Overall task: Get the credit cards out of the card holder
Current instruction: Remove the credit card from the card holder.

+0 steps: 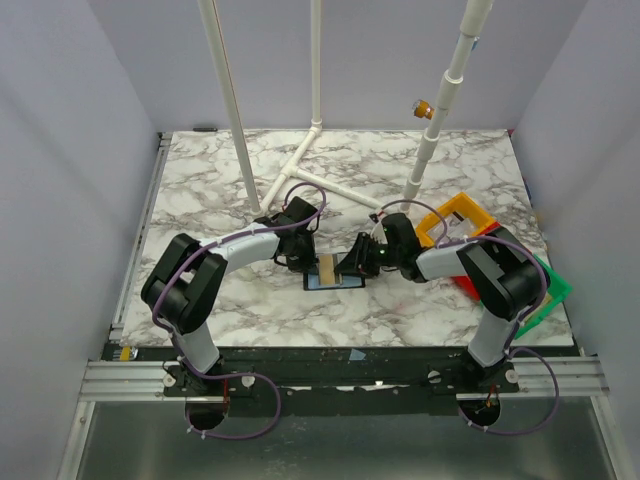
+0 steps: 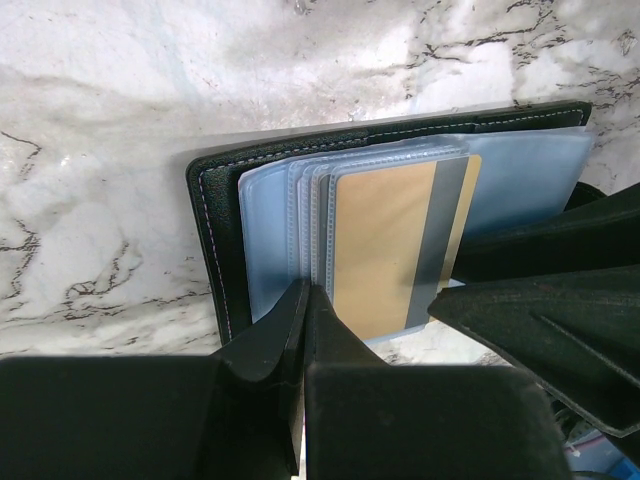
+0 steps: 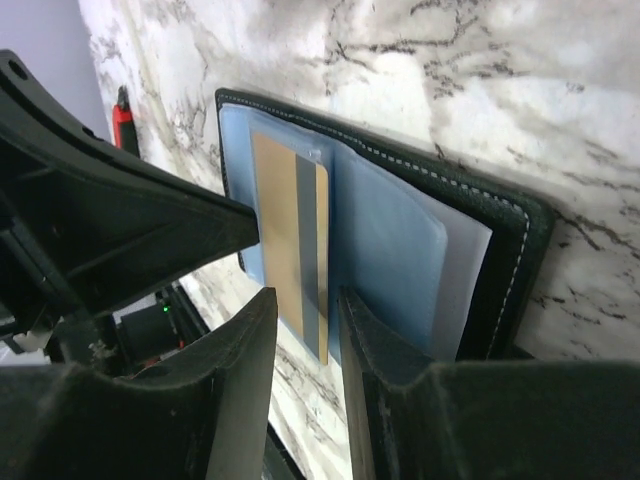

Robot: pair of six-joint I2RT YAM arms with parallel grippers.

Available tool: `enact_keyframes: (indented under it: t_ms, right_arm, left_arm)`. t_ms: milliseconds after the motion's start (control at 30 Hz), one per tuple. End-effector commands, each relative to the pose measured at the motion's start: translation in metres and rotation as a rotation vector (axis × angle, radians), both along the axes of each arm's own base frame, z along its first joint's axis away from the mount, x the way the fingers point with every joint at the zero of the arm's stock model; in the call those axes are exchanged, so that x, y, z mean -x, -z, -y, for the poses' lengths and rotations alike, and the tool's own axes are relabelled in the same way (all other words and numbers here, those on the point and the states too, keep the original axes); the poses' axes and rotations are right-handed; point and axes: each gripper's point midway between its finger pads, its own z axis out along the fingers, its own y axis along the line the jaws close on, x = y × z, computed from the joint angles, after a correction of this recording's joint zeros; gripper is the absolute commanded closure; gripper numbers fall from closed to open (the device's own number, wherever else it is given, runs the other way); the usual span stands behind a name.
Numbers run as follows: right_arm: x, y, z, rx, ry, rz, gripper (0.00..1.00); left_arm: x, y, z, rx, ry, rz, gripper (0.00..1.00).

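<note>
The black card holder (image 1: 335,277) lies open on the marble between both grippers, its blue plastic sleeves (image 2: 275,240) fanned out. A tan credit card (image 2: 385,255) with a grey stripe lies on the sleeves, its near end lying within the holder's edge (image 3: 290,240). The other credit cards do not show apart from the sleeves. My left gripper (image 2: 303,298) is shut, its tips resting on the sleeves' near edge beside the tan card. My right gripper (image 3: 305,325) is open, and the card's near end lies in the gap between its fingers (image 3: 365,345). Each gripper shows as a black shape in the other's wrist view.
Yellow (image 1: 455,218), red (image 1: 468,287) and green (image 1: 548,290) bins are stacked at the table's right edge, close behind the right arm. White pipes (image 1: 300,160) stand and lie at the back centre. The marble table (image 1: 200,190) has walls on three sides.
</note>
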Motion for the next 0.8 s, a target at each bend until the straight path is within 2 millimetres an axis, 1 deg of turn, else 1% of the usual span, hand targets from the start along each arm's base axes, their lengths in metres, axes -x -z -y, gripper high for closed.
enact_keyframes:
  t_ms: [0, 167, 367, 467, 767]
  right_arm:
    - [0.007, -0.011, -0.001, -0.120, -0.012, -0.023, 0.66]
    - [0.006, -0.013, 0.003, -0.185, 0.004, -0.043, 0.70]
    - [0.003, -0.012, -0.002, -0.219, 0.006, -0.063, 0.74]
    - [0.001, -0.009, -0.002, -0.216, 0.015, -0.072, 0.77]
    - [-0.002, 0.002, 0.000, -0.173, 0.033, -0.083, 0.77]
  left_arm:
    - [0.009, 0.023, -0.014, -0.088, -0.018, -0.046, 1.00]
    - [0.010, 0.024, -0.014, -0.088, -0.018, -0.050, 1.00]
    - [0.011, 0.024, -0.015, -0.089, -0.018, -0.050, 1.00]
    - [0.010, 0.023, -0.014, -0.087, -0.018, -0.049, 1.00]
    - [0.011, 0.024, -0.014, -0.086, -0.013, -0.051, 1.00]
